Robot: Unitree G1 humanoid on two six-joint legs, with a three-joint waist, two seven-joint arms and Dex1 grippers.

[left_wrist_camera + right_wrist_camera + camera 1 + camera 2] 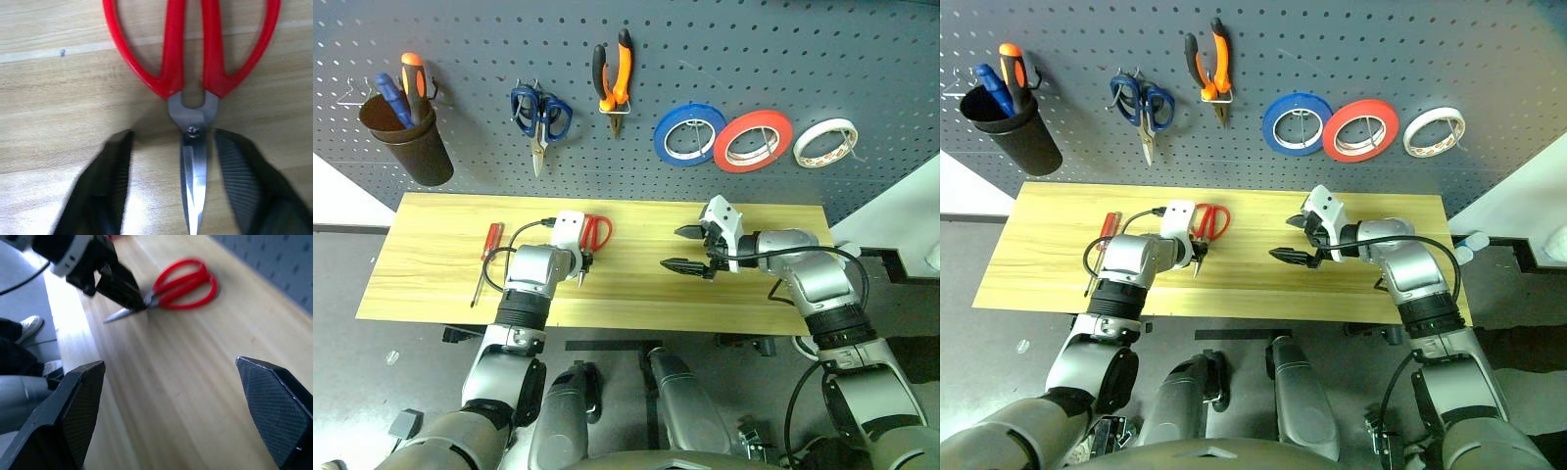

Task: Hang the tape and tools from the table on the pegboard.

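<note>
Red-handled scissors lie on the wood table, blades toward its front edge. My left gripper points down over them. In the left wrist view its two fingers straddle the blade just below the pivot, with a gap on each side. A small red-handled screwdriver lies further left on the table. My right gripper hovers open and empty over the middle of the table. On the pegboard hang the orange-and-black pliers and the whitish tape.
Blue-handled scissors, a blue roll and a red-orange roll hang on the pegboard. A dark cup holding blue and orange screwdrivers hangs at its left. The table's right half is bare wood.
</note>
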